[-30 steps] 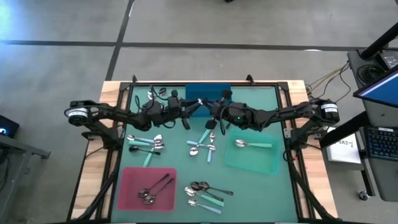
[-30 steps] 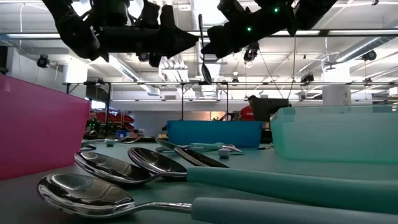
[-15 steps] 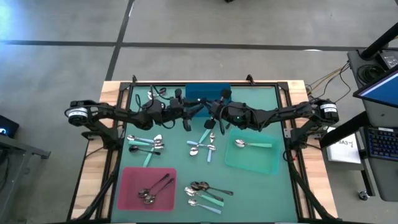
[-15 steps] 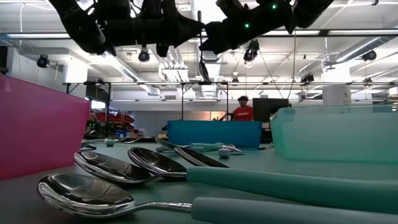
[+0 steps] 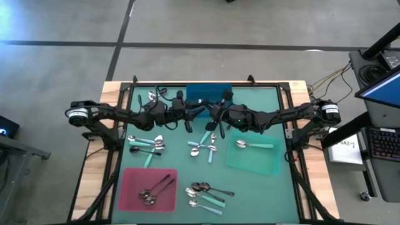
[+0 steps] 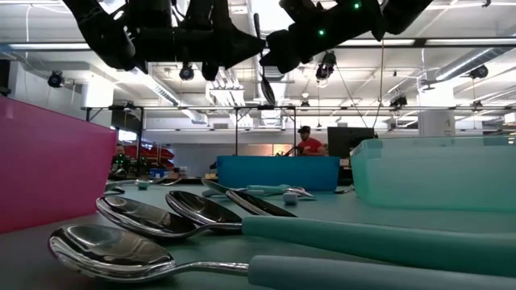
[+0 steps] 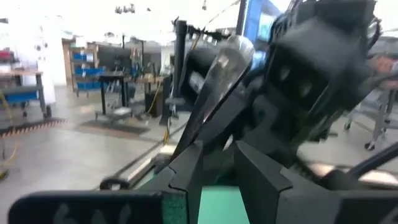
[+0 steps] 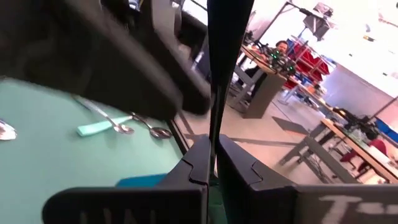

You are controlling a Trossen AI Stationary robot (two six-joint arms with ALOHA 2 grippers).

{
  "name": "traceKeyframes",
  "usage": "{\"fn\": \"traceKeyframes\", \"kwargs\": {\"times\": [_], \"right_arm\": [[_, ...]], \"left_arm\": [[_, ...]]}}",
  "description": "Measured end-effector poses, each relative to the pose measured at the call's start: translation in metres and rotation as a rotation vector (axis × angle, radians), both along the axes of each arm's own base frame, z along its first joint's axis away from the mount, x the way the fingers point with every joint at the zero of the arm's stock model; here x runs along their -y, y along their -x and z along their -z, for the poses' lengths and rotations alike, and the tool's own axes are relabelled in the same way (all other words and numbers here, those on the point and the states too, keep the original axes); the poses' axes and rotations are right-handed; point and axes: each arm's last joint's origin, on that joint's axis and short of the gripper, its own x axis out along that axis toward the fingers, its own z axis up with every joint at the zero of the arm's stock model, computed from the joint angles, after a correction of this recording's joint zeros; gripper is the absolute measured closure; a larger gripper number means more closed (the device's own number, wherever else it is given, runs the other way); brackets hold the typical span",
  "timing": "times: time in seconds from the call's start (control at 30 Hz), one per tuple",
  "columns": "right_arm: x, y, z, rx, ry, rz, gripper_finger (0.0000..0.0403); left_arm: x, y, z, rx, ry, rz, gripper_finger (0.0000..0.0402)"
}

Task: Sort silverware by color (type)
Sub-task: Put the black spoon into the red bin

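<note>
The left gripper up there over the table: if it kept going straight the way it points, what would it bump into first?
Most likely the dark spoon held upright in the shut right gripper. The left gripper points at it from close by, with the right arm just behind, though how near they stand is hard to judge.

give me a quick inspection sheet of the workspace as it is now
surface: green mat on a wood-edged table.
job's things: one dark-handled spoon held in the air at the table's middle between the claws; loose spoon groups on the mat; spoons in the pink tray; one teal-handled spoon in the green tray; blue tray at the far edge.
clutter: nothing seen.
grippers: right claw shut on the spoon's handle; left claw around its bowl end.
cables: wires beside the table's right edge.
surroundings: person in red far behind; keyboard at right.
</note>
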Motion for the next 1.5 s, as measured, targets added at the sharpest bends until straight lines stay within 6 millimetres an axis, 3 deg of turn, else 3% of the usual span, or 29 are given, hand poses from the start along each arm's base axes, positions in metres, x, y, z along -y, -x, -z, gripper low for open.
{"fn": "traceKeyframes", "kwargs": {"times": [0.3,0.9,0.97,1.13,1.3,1.5], "right_arm": [[-0.007,0.001,-0.002,0.011,-0.001,-0.009,0.0394],[-0.011,0.000,0.000,-0.001,-0.010,-0.017,0.0394],[-0.010,0.000,0.000,-0.004,-0.010,-0.016,0.0394],[-0.010,0.000,0.001,-0.004,-0.012,-0.009,0.0394],[-0.010,0.000,0.002,0.003,-0.036,-0.007,0.0386],[-0.011,0.009,-0.003,-0.052,-0.033,-0.014,0.0342]], "left_arm": [[-0.001,0.002,0.001,-0.016,-0.010,-0.111,0.0325],[0.004,-0.007,-0.018,0.035,-0.063,-0.050,0.0325],[0.004,-0.007,-0.018,0.034,-0.063,-0.050,0.0332],[0.003,-0.006,-0.018,0.034,-0.065,-0.058,0.0393],[0.003,-0.006,-0.016,0.020,-0.062,-0.060,0.0400],[0.003,-0.004,-0.016,-0.023,-0.057,-0.062,0.0402]]}}
